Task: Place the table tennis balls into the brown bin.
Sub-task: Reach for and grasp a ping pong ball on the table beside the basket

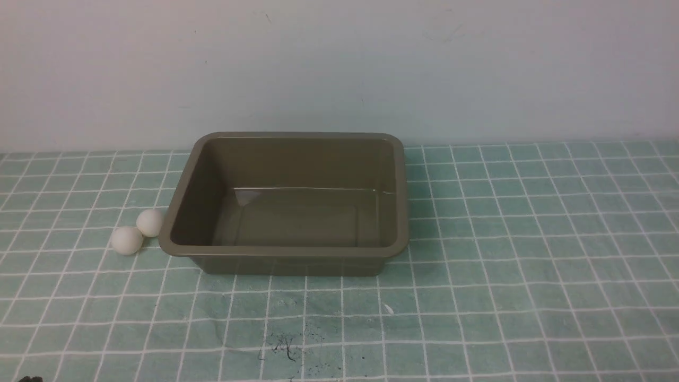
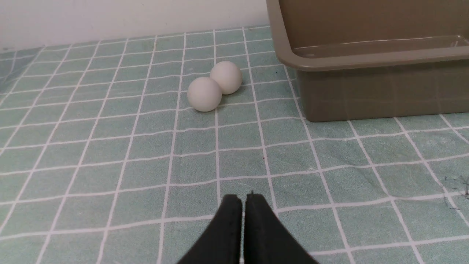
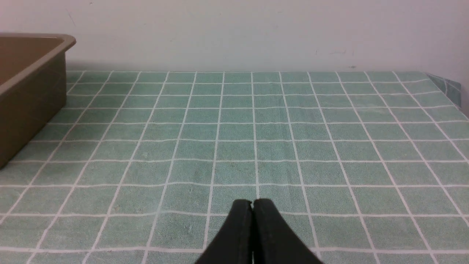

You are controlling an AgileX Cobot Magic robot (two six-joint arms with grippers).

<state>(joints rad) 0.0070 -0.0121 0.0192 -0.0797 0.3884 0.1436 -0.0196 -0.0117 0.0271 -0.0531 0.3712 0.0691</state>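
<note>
Two white table tennis balls lie touching on the green checked cloth just left of the brown bin [image 1: 286, 252]: the nearer ball [image 1: 127, 240] and the farther ball [image 1: 150, 222]. The bin's inside holds nothing. In the left wrist view the nearer ball [image 2: 204, 94] and the farther ball [image 2: 226, 77] sit well ahead of my left gripper [image 2: 244, 198], which is shut and holds nothing; the bin [image 2: 366, 60] is off to one side. My right gripper [image 3: 253, 202] is also shut and holds nothing, over bare cloth, with a corner of the bin [image 3: 33, 77] showing.
A pale wall rises behind the table. Dark scuff marks [image 1: 284, 347] stain the cloth in front of the bin. The cloth's far corner [image 3: 445, 84] drops off in the right wrist view.
</note>
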